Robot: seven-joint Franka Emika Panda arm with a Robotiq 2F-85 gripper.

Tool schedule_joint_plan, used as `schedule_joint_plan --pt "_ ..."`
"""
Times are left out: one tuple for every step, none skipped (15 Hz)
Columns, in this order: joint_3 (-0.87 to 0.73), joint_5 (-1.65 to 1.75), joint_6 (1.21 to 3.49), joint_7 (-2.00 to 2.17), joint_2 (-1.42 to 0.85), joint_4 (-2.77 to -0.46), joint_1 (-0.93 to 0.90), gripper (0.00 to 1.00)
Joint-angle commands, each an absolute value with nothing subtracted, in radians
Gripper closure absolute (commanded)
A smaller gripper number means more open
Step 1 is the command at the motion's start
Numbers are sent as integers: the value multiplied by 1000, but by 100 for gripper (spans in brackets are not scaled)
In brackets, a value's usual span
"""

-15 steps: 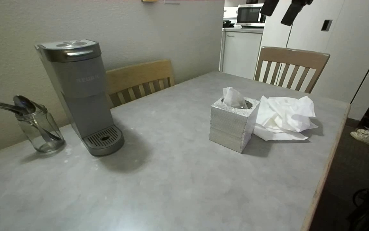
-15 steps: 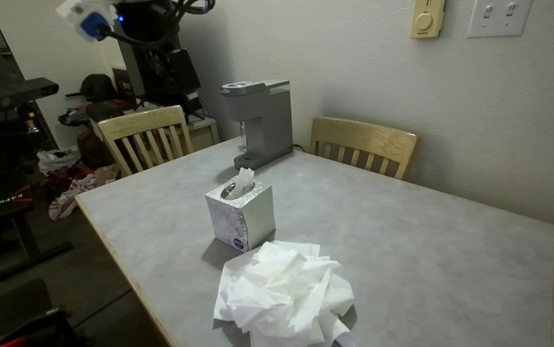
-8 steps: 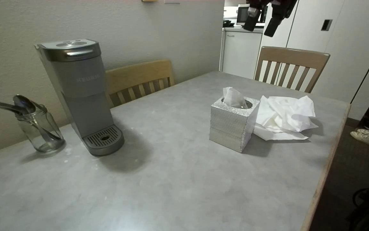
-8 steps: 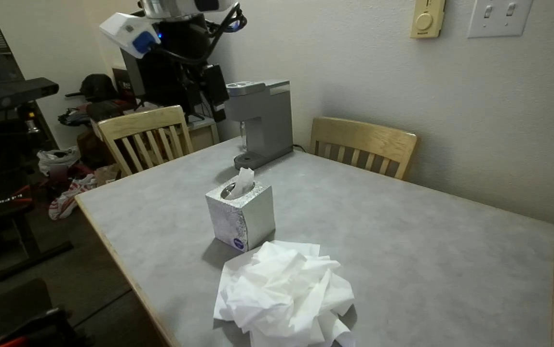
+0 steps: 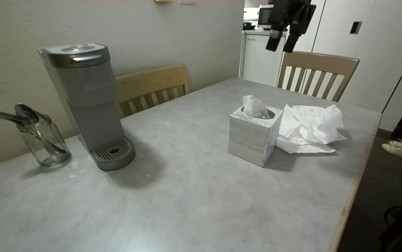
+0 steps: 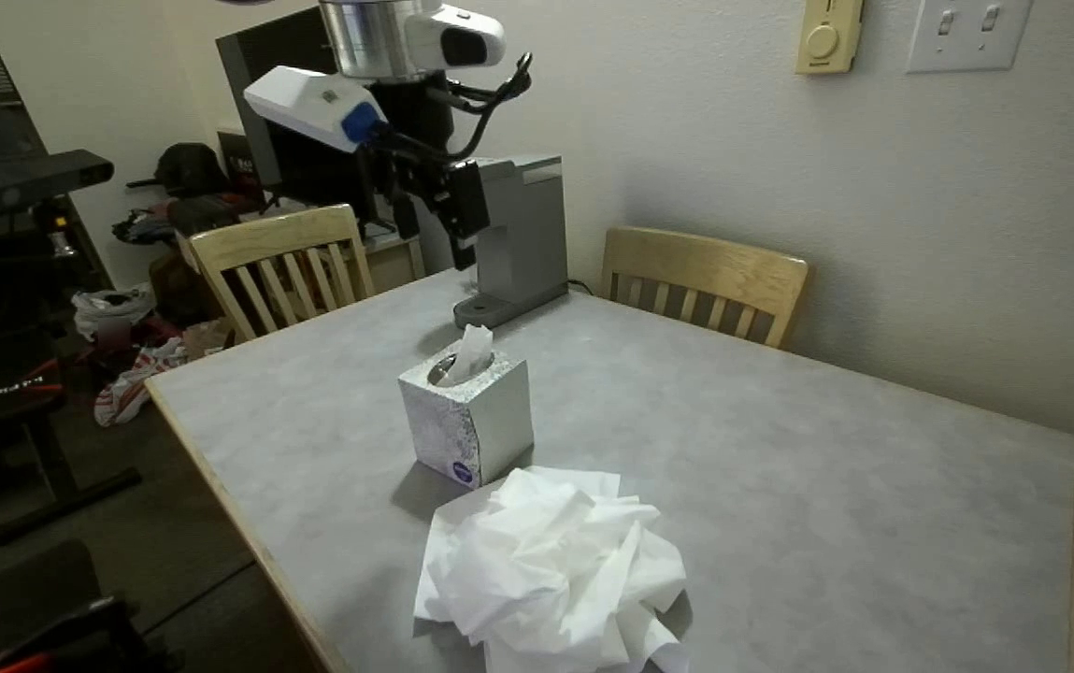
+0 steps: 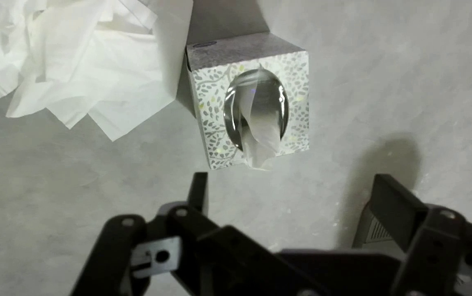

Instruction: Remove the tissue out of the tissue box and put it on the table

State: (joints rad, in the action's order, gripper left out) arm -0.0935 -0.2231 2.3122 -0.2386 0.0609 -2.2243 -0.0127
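A silver-white tissue box [image 5: 248, 138] stands upright on the grey table [image 5: 187, 196]; it also shows in an exterior view [image 6: 501, 421] and the wrist view [image 7: 213, 96]. A white tissue [image 5: 254, 106] sticks up from its oval opening; it also shows in an exterior view [image 6: 471, 357] and the wrist view [image 7: 262, 131]. A crumpled pile of white tissues [image 5: 311, 124] lies on the table beside the box, also seen in an exterior view [image 6: 555, 561]. My gripper [image 7: 291, 181] is open and empty, above the table and apart from the tissue; both exterior views show it [image 5: 282, 44] [image 6: 436, 241].
A grey coffee maker [image 5: 92, 91] stands on the table, also seen in an exterior view [image 6: 527, 224]. A glass jar with cutlery [image 5: 48, 147] stands next to it. Wooden chairs [image 5: 319, 63] [image 6: 705, 262] stand at the table's edges. A wall runs along one side.
My gripper has come lower, moving left overall in an exterior view and right in an exterior view, toward the box. The box, its tissue and the crumpled pile have not moved.
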Motion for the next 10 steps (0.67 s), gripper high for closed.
schedule_joint_plan --pt "-88 -229 2257 -341 8 -2188 10 0" --pt "-86 -232 2252 -364 -2 -2189 12 0" --pt "-85 -233 2247 -384 -10 -2191 14 0" --pt "-84 -239 2240 -401 -19 -2191 16 0" --pt "-85 -233 2231 -403 -20 -2189 20 0" --pt "-76 -223 2267 -359 5 -2215 14 0" --pt "-75 -222 2266 -367 -1 -2215 16 0" --pt "-75 -222 2265 -370 -5 -2214 17 0" --pt "-75 -222 2264 -372 -7 -2212 18 0" --pt "-74 -212 2281 -372 3 -2222 17 0"
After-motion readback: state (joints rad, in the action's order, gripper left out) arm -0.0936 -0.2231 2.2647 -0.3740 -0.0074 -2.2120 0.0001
